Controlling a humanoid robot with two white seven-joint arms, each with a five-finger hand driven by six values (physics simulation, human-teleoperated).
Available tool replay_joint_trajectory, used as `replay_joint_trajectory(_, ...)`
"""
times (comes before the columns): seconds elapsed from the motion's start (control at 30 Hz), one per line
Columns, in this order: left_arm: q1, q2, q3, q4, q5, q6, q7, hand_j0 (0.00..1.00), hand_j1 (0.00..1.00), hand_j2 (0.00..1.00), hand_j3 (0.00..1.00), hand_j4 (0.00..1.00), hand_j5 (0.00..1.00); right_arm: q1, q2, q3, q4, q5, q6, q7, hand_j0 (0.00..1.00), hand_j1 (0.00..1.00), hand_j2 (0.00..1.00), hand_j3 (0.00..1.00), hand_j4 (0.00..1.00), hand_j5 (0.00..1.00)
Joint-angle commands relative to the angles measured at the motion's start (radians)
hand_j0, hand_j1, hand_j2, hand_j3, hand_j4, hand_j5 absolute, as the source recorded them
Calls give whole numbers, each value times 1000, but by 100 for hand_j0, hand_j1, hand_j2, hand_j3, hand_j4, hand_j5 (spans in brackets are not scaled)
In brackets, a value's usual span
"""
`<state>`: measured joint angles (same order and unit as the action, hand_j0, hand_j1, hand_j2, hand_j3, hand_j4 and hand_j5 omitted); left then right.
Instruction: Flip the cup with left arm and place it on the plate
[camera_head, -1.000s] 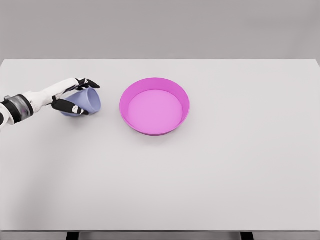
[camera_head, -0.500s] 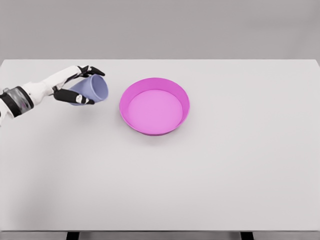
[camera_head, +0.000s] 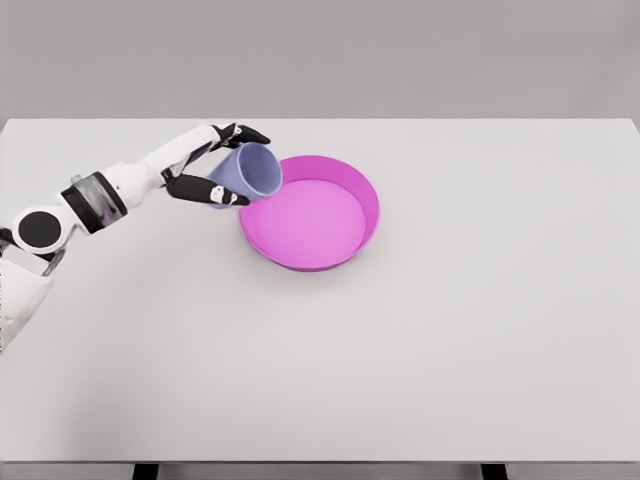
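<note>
- The left hand (camera_head: 214, 166) grips the lavender cup (camera_head: 247, 173), tilted sideways, mouth pointing right.
- The cup hangs at the pink plate's (camera_head: 345, 178) left rim, above the bench (camera_head: 320, 350).
- Nothing lies in the plate.

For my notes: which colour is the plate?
Magenta pink, plate, head view.

Table (camera_head: 420, 340): wide, flat, plain white top, spanning nearly the full width of the view. Far edge runs straight against a grey wall. Dark legs show just under the near edge, one at the left and one at the right.

Plate (camera_head: 309, 211): magenta, round, with a raised rim, resting flat on the top, a little left of centre and toward the far side. Inside is a paler pink.
</note>
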<state>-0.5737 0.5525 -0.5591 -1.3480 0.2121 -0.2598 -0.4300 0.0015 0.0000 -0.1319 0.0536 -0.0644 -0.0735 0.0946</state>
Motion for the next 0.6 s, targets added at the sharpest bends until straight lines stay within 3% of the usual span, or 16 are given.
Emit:
replay_joint_trajectory(0.0,0,-32,1,-2,7,-4,0,74,74,74,74,74,74,0,0,0,0,0,0,-1,100,100,100,100,100,100)
replay_joint_trajectory(0.57,6,-120,-10,9,6,-1,2,71,71,71,71,71,71,0,0,0,0,0,0,-1,100,100,100,100,100,100)
